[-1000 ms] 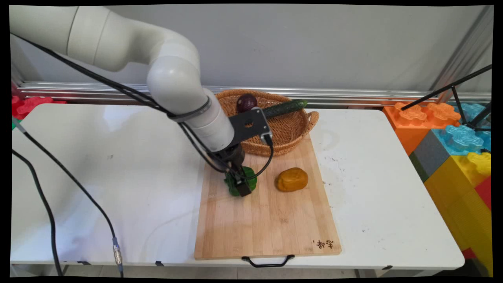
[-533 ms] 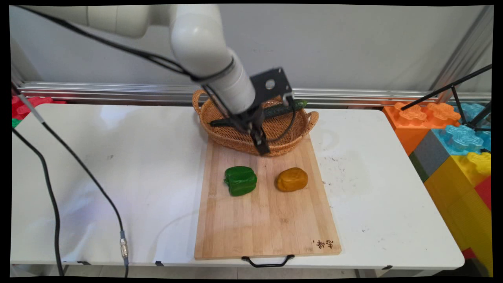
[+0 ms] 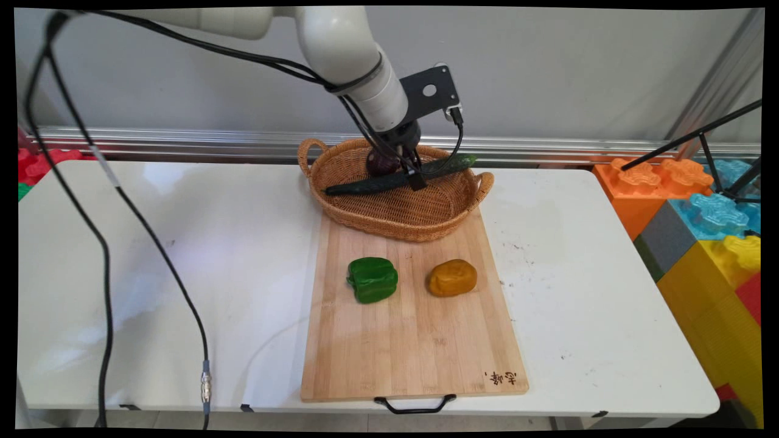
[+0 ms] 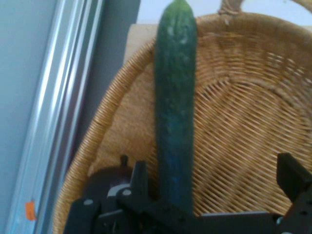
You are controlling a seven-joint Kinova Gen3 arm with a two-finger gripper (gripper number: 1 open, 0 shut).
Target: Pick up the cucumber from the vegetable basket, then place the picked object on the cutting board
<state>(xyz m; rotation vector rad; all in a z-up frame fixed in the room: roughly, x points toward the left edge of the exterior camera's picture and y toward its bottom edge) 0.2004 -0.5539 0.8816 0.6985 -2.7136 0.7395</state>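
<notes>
White table [image 3: 182,243], basket [image 3: 341,210] with cucumber [image 4: 175,122], onion [image 3: 378,163], fingers [image 4: 139,178] spread above

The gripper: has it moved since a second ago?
Yes. The gripper was down at the green pepper on the board; it has gone up and back toward the wall, and now hangs over the cucumber in the basket.

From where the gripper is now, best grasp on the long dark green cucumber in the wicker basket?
Probably mid-length on the long dark green cucumber, from above, open gripper fingers across its narrow width. It lies slanted across the wicker basket, one end on the rim.
</notes>
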